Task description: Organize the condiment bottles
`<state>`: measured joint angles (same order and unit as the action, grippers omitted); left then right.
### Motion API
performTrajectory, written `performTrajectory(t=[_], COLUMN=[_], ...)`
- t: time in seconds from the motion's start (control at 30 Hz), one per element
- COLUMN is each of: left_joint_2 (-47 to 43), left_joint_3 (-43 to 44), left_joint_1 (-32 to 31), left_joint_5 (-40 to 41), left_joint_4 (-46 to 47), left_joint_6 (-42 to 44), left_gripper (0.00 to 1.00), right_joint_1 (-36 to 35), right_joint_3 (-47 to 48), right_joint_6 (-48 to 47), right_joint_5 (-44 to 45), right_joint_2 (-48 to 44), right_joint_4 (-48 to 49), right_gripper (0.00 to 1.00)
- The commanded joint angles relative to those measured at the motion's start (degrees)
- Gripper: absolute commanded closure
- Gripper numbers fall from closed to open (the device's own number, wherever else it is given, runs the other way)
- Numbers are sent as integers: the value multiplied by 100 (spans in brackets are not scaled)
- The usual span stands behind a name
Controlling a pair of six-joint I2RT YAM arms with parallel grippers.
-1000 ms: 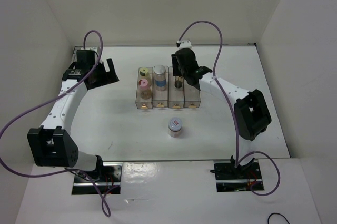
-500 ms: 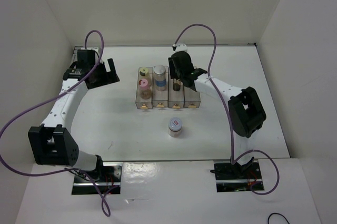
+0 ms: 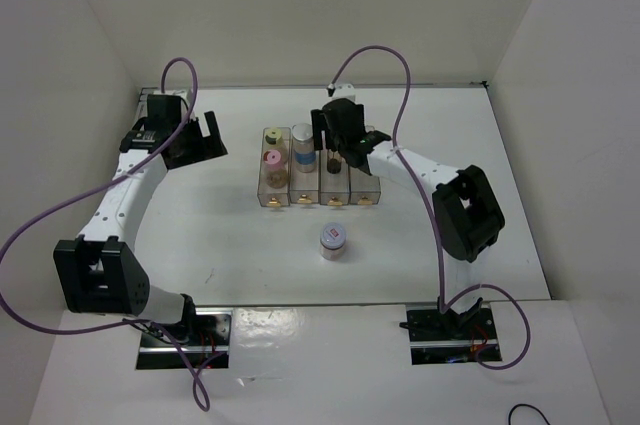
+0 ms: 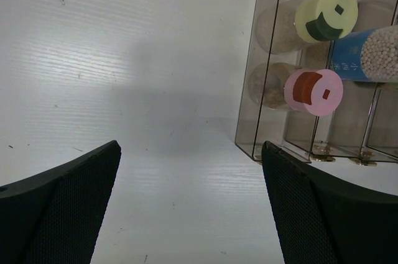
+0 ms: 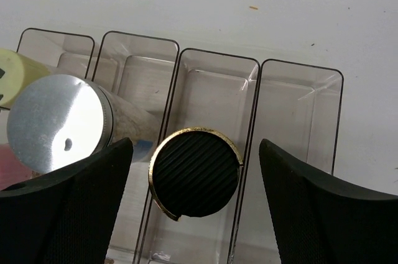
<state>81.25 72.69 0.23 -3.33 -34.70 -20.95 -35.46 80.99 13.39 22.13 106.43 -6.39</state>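
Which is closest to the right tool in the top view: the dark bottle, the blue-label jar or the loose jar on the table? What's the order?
From the right tool:
1. dark bottle, right under it, standing in a bin.
2. blue-label jar, just to the left.
3. loose jar, alone on the table, lowest in the picture.

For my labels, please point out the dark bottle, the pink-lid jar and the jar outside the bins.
dark bottle (image 5: 195,172): right wrist view, ribbed black cap.
pink-lid jar (image 4: 314,92): left wrist view, lid.
loose jar (image 3: 333,237): top view, lid.
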Motion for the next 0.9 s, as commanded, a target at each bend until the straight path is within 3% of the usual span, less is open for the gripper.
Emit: performTrajectory(t=[0.0, 0.27, 0.57, 0.87], left_joint_2=[-145, -268, -338, -532], left_joint_3=[-105, -193, -290, -659], left_joint_1=[30, 30, 30, 30], left_joint_5=[-97, -203, -256, -458], left_joint_4=[148, 200, 200, 200], left_joint_6=[109, 109, 56, -67], left_gripper=[0, 0, 0, 0], right_joint_1=[-101, -154, -557, -848], right_joint_3=[-22, 5, -2077, -2571], right_joint_6=[147, 893, 1745, 1958], right_joint_5=[370, 574, -499, -841], right_joint_2=[-307, -1738, -4426, -4483], right_joint_4=[121, -758, -889, -1734], right_gripper=[13, 1, 1, 1])
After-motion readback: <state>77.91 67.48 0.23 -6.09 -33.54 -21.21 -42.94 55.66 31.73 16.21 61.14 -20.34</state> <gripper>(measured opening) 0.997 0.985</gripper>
